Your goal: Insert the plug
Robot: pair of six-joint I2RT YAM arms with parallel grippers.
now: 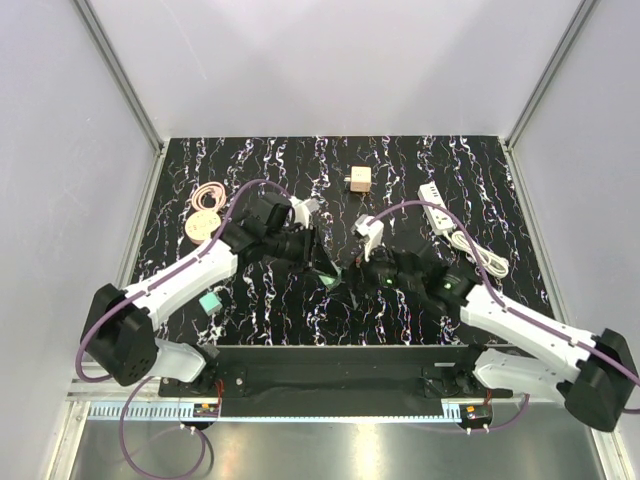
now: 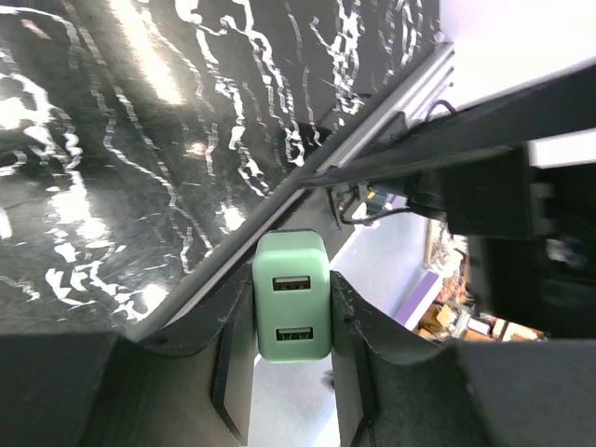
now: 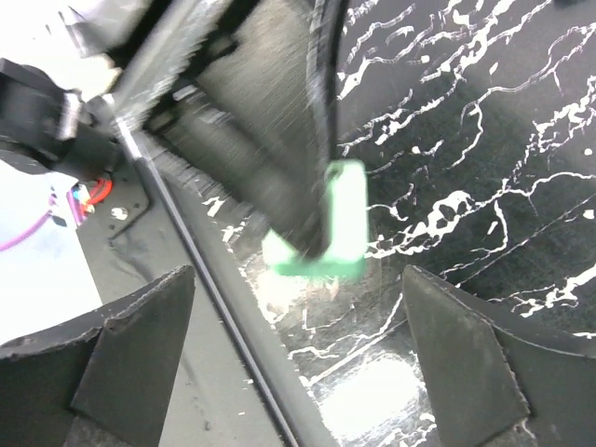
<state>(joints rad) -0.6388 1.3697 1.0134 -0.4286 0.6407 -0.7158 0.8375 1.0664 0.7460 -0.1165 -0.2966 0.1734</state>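
The teal-blue plug (image 1: pixel 210 300) lies on the black marbled table by my left arm's forearm, with no gripper on it. My left gripper (image 1: pixel 325 270) is shut on a paler mint-green cube (image 2: pixel 291 296) with two USB ports, held well above the table. My right gripper (image 1: pixel 352 274) is open and empty. It faces the left one closely, and its wrist view shows the mint-green cube (image 3: pixel 340 223) between the left gripper's dark fingers (image 3: pixel 270 158). The white power strip (image 1: pixel 438 214) lies at the back right.
A tan-brown cube (image 1: pixel 359 180) sits at the back centre. The strip's white cord (image 1: pixel 480 256) is bundled beside my right arm. A pink cable coil (image 1: pixel 207 195) and a wooden disc (image 1: pixel 200 228) lie at the left. The table's metal front rail (image 2: pixel 372 149) runs along the near edge.
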